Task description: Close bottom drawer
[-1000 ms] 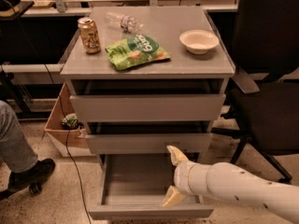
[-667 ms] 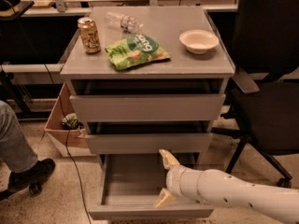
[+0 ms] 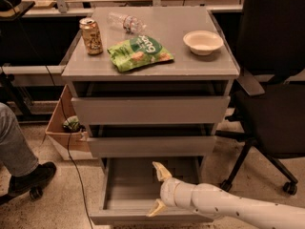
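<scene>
The grey cabinet (image 3: 150, 70) has three drawers. The bottom drawer (image 3: 128, 192) is pulled out, its bare grey tray showing and its plain front (image 3: 119, 217) at the frame's lower edge. My gripper (image 3: 159, 189) comes in from the lower right on a white arm (image 3: 224, 206). Its two tan fingers are spread open, one fingertip (image 3: 159, 170) over the tray, the other (image 3: 156, 209) at the drawer's front edge. It holds nothing.
On the cabinet top stand a can (image 3: 91, 36), a plastic bottle (image 3: 126, 22), a green chip bag (image 3: 139, 52) and a white bowl (image 3: 203, 42). A black office chair (image 3: 274, 104) stands right. A cardboard box (image 3: 66, 132) and a person's leg and shoe (image 3: 21, 168) are left.
My gripper and arm have moved left, further over the open bottom drawer. The drawer has not visibly moved.
</scene>
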You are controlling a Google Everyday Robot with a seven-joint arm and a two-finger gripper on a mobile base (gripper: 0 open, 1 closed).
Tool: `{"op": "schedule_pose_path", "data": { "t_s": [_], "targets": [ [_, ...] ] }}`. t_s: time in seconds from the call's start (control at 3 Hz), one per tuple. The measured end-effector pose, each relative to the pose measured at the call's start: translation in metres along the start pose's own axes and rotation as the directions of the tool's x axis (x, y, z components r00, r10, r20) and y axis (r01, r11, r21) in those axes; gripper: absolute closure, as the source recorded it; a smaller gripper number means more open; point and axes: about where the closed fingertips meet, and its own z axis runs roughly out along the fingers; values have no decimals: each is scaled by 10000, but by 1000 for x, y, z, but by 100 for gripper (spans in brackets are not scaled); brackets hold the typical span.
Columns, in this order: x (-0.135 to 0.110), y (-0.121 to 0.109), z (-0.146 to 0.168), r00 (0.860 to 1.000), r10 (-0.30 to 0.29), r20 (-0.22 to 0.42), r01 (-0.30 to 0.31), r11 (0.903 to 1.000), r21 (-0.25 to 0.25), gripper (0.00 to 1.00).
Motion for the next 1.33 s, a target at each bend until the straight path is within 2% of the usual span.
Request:
{"op": "schedule_pose_path", "data": {
  "t_s": [0.33,0.67,1.0,1.33],
  "targets": [
    [0,0,0,10000,0,0,0,10000,0,0],
    [6,7,11,9998,55,165,-60,9996,274,0],
    [20,20,38,9994,-174,283,153,9974,698,0],
    [52,36,62,9979,-98,-639,136,9981,603,0]
  ]
}}
